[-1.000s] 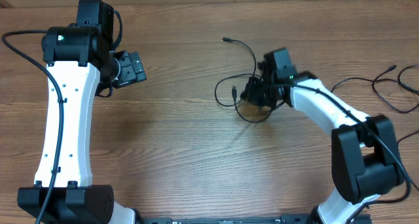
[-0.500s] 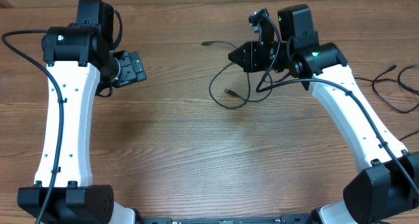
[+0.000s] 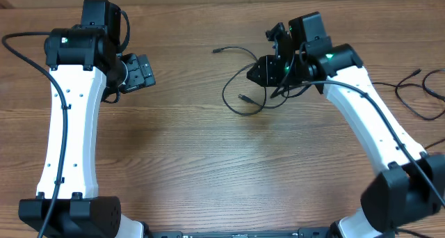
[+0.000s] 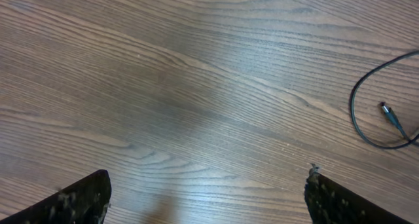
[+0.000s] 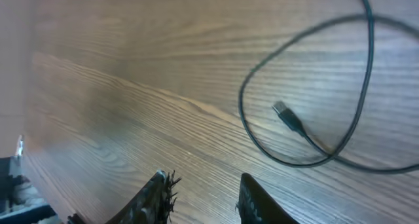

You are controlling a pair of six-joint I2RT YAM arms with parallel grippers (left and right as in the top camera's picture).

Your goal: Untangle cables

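**Both tools off the cables, loop lying by the right tool**

Left tool (image 4: 206, 188): fully released, fingers wide apart. I see only bare table (image 3: 208, 168) between them. It hangs over the left half, well apart from every cable.

Right tool (image 5: 203, 194): fingers parted a little, wood showing through the gap, nothing gripped as far as I can see. From overhead it hovers just beside the looped cable (image 5: 241, 109). One strand runs under or against the tool body; I can't tell whether it touches.

The looped cable lies flat on the table, centre-right, in one open loop just left of the right tool. Its plug (image 5: 287, 116) rests inside the loop.

Right edge: more cables (image 3: 398, 90) lie loose beside the right arm, well apart from the loop and cut off by the frame. One plug tip (image 3: 417, 72) is visible there.

Furthest back: a strand runs left from the right tool and ends in a far plug (image 3: 216, 50). The tool hides whether it belongs to the looped cable.
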